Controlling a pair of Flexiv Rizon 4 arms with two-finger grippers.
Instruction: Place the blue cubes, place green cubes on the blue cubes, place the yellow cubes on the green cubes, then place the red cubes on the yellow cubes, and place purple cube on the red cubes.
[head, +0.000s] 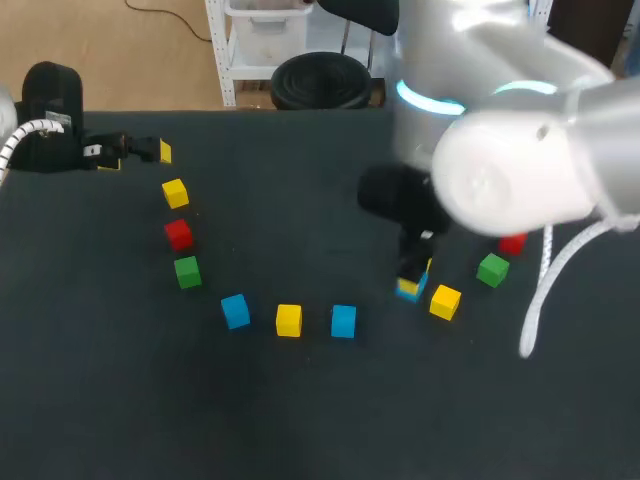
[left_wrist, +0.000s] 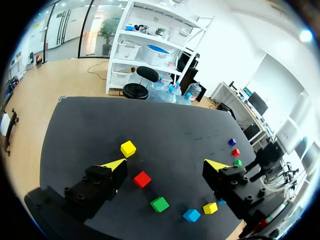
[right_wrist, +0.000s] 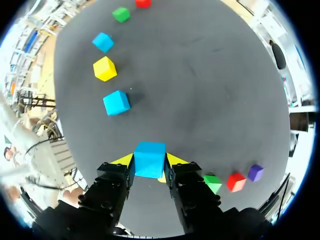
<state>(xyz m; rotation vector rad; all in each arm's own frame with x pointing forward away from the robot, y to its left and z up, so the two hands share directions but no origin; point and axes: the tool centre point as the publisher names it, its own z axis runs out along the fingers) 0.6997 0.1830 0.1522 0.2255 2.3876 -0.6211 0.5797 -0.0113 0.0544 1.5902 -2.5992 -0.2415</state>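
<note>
At 10 o'clock on table (head: 300, 420): left gripper (head: 137, 155), released. Right gripper (right_wrist: 149, 162) grasping blue cube (right_wrist: 150, 157); red cube (head: 512, 243), 1 o'clock of green cube (head: 492, 269), arm-clipped.

matt black table (head: 300, 420), smooth plastic-looking blue cube (right_wrist: 149, 159).

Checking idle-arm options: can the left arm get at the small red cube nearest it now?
Probably yes: the left gripper is open and empty, and the small red cube lies uncovered just ahead.
</note>
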